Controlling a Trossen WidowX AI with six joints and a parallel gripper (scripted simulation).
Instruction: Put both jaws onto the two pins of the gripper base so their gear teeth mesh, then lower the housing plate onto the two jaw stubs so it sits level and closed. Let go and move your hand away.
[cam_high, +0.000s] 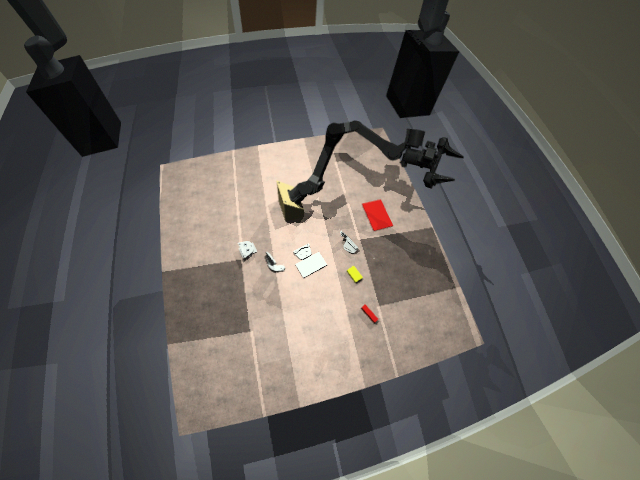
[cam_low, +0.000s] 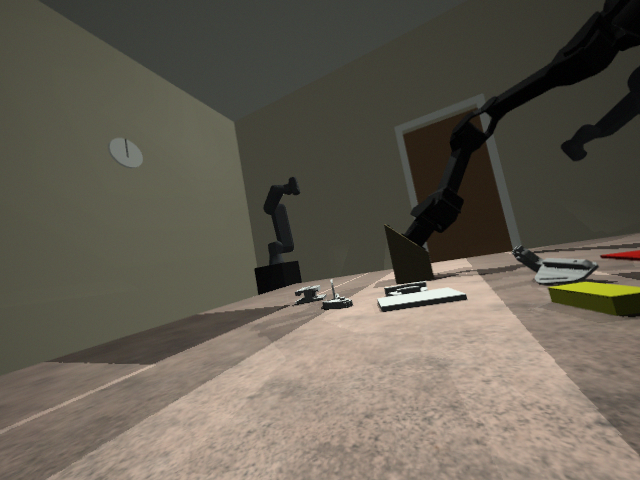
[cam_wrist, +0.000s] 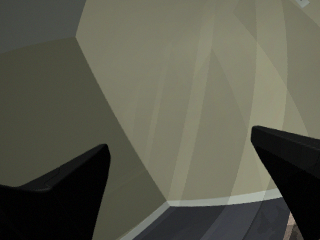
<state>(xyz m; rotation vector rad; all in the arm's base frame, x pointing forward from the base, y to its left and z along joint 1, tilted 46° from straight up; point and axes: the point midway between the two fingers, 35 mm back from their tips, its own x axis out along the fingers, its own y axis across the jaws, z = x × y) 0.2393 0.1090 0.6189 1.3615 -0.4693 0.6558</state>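
My gripper (cam_high: 457, 167) (cam_wrist: 183, 143) is open and empty, high beyond the mat's right edge, away from all the parts. Small white parts lie apart on the mat. One compact part (cam_high: 247, 250) (cam_low: 309, 293) is at the left. A curved part (cam_high: 277, 268) (cam_low: 337, 304) with an upright piece is beside it. Another part (cam_high: 303, 253) (cam_low: 405, 287) lies just behind a flat white slab (cam_high: 310, 265) (cam_low: 421, 298). A longer part (cam_high: 349, 244) (cam_low: 563, 270) with a raised arm is to the right. Which are the jaws, base and housing plate, and their pins and teeth, are too small to tell.
A yellow block (cam_high: 354, 274) (cam_low: 594, 295) and a red bar (cam_high: 369, 313) lie front right of the parts. A red sheet (cam_high: 377, 214) (cam_low: 622, 255) is at the right. My arm's base stands behind the parts at a yellowish wedge (cam_high: 290, 206) (cam_low: 408, 258).
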